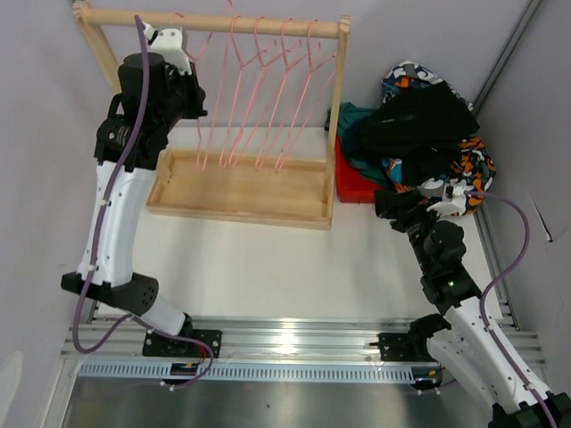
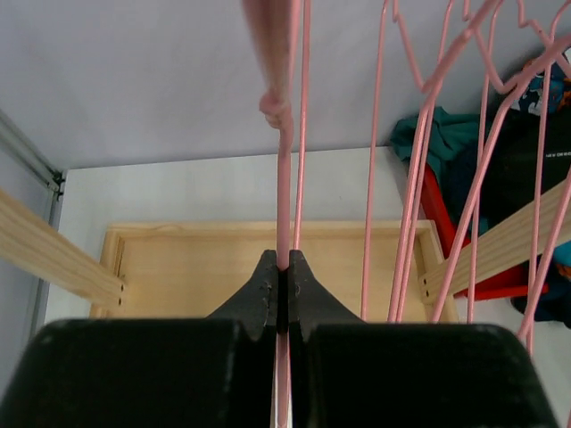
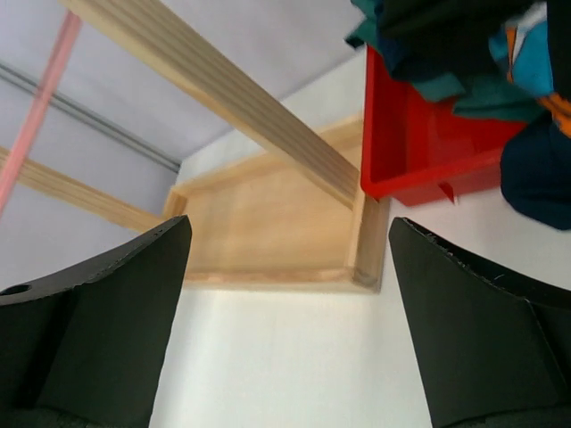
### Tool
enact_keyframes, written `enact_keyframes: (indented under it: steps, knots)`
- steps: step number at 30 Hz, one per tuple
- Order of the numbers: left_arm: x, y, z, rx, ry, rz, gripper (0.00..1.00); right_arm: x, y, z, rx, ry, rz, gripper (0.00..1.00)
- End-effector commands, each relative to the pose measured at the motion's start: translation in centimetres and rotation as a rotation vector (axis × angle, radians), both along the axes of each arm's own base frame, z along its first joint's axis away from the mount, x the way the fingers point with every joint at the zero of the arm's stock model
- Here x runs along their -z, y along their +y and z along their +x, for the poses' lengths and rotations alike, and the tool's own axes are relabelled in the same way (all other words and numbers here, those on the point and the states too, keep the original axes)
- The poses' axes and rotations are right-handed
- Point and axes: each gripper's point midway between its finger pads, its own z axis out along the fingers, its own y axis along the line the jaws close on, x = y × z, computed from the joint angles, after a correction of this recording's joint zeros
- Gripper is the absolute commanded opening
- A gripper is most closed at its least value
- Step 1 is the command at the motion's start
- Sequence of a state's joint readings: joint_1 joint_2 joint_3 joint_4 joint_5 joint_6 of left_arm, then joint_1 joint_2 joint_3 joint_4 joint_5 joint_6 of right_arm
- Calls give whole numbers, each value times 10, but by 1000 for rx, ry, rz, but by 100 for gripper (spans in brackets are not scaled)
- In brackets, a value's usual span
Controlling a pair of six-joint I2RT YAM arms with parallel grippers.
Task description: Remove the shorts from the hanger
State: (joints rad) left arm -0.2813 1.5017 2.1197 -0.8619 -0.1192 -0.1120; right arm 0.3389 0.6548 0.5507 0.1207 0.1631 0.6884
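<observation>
Several pink wire hangers [image 1: 259, 98] hang bare on the wooden rack's rail [image 1: 214, 20]. My left gripper [image 1: 190, 96] is raised at the leftmost hanger, and in the left wrist view it [image 2: 283, 265] is shut on that hanger's pink wire [image 2: 284, 178]. The shorts lie piled in a red bin [image 1: 354, 189] at the right: black [image 1: 419, 120] on top, teal [image 1: 351, 120], blue-orange-white patterned [image 1: 406, 80], black-orange-white patterned [image 1: 473, 165]. Navy fabric [image 3: 535, 174] shows in the right wrist view. My right gripper [image 1: 393, 203] is open and empty just in front of the bin [image 3: 287, 227].
The rack's wooden base tray [image 1: 241, 192] lies under the hangers, with its right upright [image 1: 337, 107] beside the red bin. White tabletop runs in front of the tray. A wall stands behind the rack and at the right.
</observation>
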Motion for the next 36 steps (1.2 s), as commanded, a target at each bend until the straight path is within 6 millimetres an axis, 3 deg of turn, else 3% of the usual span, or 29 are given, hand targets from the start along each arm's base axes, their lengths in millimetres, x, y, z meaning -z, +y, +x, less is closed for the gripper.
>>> enact_keyframes:
  steps: [1, 2, 3, 5, 6, 8, 12, 16, 17, 18, 19, 20, 21, 22, 23, 25, 26, 27, 29, 30, 32, 33, 34, 35, 36]
  knots:
    - [-41, -10, 26, 20, -129, -48, 0, 24, 0, -7, 6, 53, -10, 99]
    - [-52, -10, 29, 19, -158, -59, 0, 29, 1, -10, -6, 58, -10, 99]
    - [-42, -17, 46, 27, -137, -57, 0, 33, 2, -11, -13, 62, -11, 100]
    - [-60, -19, 51, 30, -186, -73, 0, 44, 4, -14, -26, 78, -16, 99]
    - [-52, -22, 64, 28, -170, -72, 0, 49, 5, -15, -32, 86, -18, 100]
    - [-56, -25, 69, 32, -185, -81, 1, 60, 5, -18, -35, 106, -25, 99]
    - [-29, -33, 83, 46, -120, -86, 2, 65, 2, -21, -28, 105, -35, 100]
    - [20, -35, 94, 40, -7, -57, 1, 67, 4, -20, -41, 112, -51, 99]
    - [22, -35, 92, 42, -3, -54, 1, 69, 4, -20, -42, 117, -55, 99]
    - [45, -35, 94, 43, 49, -33, 1, 71, 5, -20, -46, 123, -57, 100]
    - [41, -34, 90, 43, 35, -30, 1, 71, 6, -20, -50, 123, -57, 100]
    - [65, -33, 90, 43, 86, -13, 1, 73, 6, -20, -52, 126, -55, 99]
    - [65, -33, 87, 44, 82, -9, 1, 73, 6, -20, -53, 125, -53, 99]
    - [53, -29, 80, 43, 47, -9, 1, 74, 8, -20, -61, 129, -52, 99]
    - [68, -27, 78, 37, 75, 2, 2, 74, 9, -21, -65, 130, -54, 99]
    - [59, -23, 71, 31, 51, 6, 6, 74, 11, -21, -76, 132, -51, 100]
    - [47, -19, 62, 25, 26, 9, 8, 74, 12, -22, -79, 132, -51, 99]
    - [41, -18, 57, 27, 15, 8, 18, 73, 12, -22, -80, 132, -51, 99]
    - [29, -14, 44, 27, -3, 3, 41, 70, 14, -22, -87, 127, -53, 99]
    - [14, -10, 30, 25, -35, -7, 57, 69, 15, -23, -90, 124, -56, 99]
    - [7, -5, 16, 19, -48, -15, 68, 60, 16, -23, -94, 111, -65, 99]
    - [-9, 0, -2, 14, -89, -27, 76, 59, 16, -24, -94, 116, -72, 99]
    - [-15, 2, -11, 16, -108, -32, 80, 57, 16, -24, -92, 115, -76, 99]
    - [-6, 4, -16, 14, -91, -28, 83, 47, 17, -25, -98, 96, -76, 99]
    - [-21, 9, -36, 15, -133, -42, 86, 43, 18, -26, -103, 91, -77, 99]
